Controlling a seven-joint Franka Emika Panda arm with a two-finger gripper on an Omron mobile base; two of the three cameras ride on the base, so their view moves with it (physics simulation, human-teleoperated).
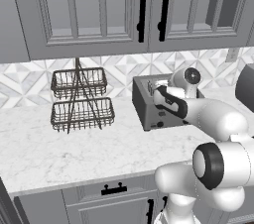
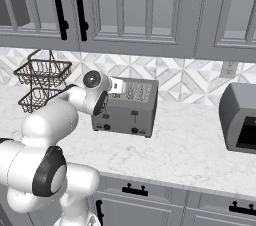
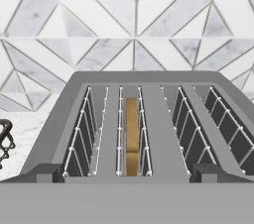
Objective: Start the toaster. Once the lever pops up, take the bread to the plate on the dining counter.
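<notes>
Seemingly the toaster (image 2: 127, 107) is already started: the gripper (image 2: 116, 86) hovers at its top left edge, finger spacing impossible to tell. Next, it must wait for the lever to pop up, then take the bread. Tan bread (image 3: 131, 136) sits upright in the second slot from the left.

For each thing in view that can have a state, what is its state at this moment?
toaster: upright on the counter, its second slot from the left loaded.
bread: sunk down in the slot, edge-on.
lever: down.
upper cabinets: doors closed.
wire basket stand: nothing visible in it.
</notes>
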